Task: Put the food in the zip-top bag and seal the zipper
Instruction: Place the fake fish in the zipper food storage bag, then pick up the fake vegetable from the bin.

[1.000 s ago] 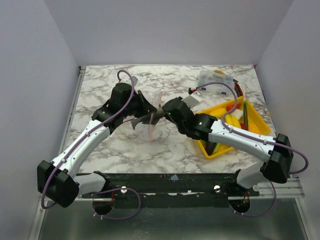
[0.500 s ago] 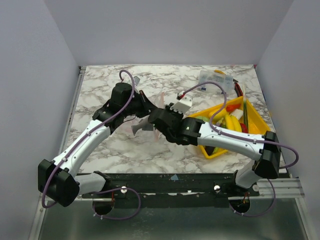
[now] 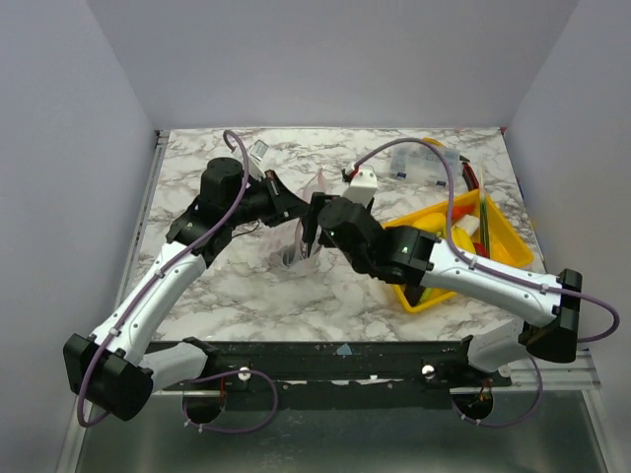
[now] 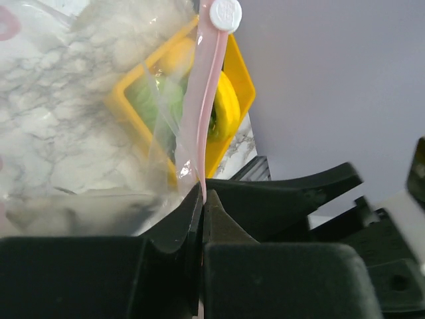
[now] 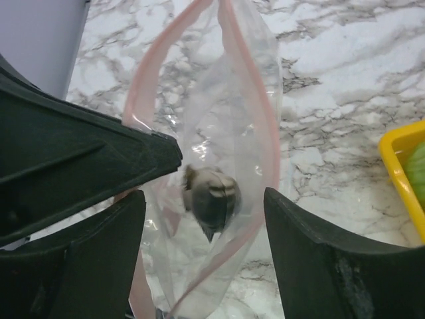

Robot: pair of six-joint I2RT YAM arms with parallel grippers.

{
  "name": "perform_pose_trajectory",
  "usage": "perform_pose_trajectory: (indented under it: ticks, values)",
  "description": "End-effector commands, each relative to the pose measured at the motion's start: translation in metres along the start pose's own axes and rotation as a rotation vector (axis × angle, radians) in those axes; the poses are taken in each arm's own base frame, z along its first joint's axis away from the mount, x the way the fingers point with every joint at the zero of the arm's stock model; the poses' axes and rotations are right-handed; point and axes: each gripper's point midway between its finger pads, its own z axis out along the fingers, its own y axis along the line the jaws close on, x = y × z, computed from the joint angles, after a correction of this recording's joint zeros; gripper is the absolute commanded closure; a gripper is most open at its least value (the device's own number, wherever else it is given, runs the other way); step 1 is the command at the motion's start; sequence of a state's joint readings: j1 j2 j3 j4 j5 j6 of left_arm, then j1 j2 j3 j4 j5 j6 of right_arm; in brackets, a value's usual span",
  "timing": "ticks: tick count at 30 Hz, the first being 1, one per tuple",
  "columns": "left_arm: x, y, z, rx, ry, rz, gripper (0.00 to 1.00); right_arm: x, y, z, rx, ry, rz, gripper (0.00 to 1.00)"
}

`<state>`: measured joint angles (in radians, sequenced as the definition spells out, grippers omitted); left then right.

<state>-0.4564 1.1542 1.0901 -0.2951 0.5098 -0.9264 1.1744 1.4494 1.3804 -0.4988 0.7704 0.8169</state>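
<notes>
Since a second ago: right pincer (image 3: 314, 227) swung over the bag mouth and sprung wide, released. Grey fish-like food now inside the zip-top bag (image 5: 222, 100).
Left pincer (image 4: 201, 199): clenched on the zipper (image 4: 202, 119), mouth held up off the desk (image 3: 197, 163).
Bag: thin, limp, slippery, light; best gripped by the stiffer pink strip.
Food: small, light, probably rigid, prone to rolling.
Remainder: in yellow tray (image 3: 515, 235) at right; clear box (image 3: 424, 158) beyond.
Obstruction: left pincer crowding the mouth.
</notes>
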Motion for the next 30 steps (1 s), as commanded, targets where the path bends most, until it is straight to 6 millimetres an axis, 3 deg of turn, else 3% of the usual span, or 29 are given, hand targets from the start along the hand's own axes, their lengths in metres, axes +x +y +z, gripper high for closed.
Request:
perform_pose_trajectory:
  ticks: [1,4,6,8,11,13,15,22,24,27,30]
  values:
    - [-0.006,-0.002,-0.013,0.000,-0.016,0.027,1.00,-0.026,0.009,-0.023,-0.098,0.095,-0.136,0.24]
    - [-0.011,-0.006,-0.021,-0.003,-0.031,0.052,1.00,-0.040,0.000,-0.036,-0.094,0.085,-0.155,0.24]
    - [-0.019,-0.011,-0.033,-0.031,-0.056,0.080,1.00,-0.054,-0.022,-0.044,-0.029,0.050,-0.141,0.30]
    - [-0.028,-0.016,-0.050,-0.099,-0.099,0.102,1.00,-0.064,-0.058,-0.046,0.059,0.026,-0.140,0.31]
    - [-0.039,-0.023,-0.072,-0.169,-0.150,0.145,1.00,-0.071,-0.135,-0.036,0.238,0.053,-0.073,0.30]
    - [-0.048,-0.024,-0.083,-0.216,-0.200,0.170,1.00,-0.067,-0.178,-0.027,0.313,0.073,-0.031,0.29]
    - [-0.053,-0.020,-0.085,-0.245,-0.210,0.196,1.00,-0.050,-0.211,-0.016,0.352,0.128,0.013,0.28]
    - [-0.061,0.004,-0.076,-0.368,-0.149,0.292,1.00,0.002,-0.291,0.015,0.539,0.223,0.109,0.30]
    - [-0.068,0.010,-0.082,-0.420,-0.170,0.328,1.00,0.013,-0.306,0.020,0.590,0.240,0.116,0.31]
    - [-0.074,0.013,-0.087,-0.456,-0.195,0.349,1.00,0.023,-0.313,0.029,0.604,0.248,0.125,0.35]
    - [-0.068,0.011,-0.078,-0.402,-0.171,0.350,1.00,0.031,-0.320,0.037,0.626,0.242,0.127,0.39]
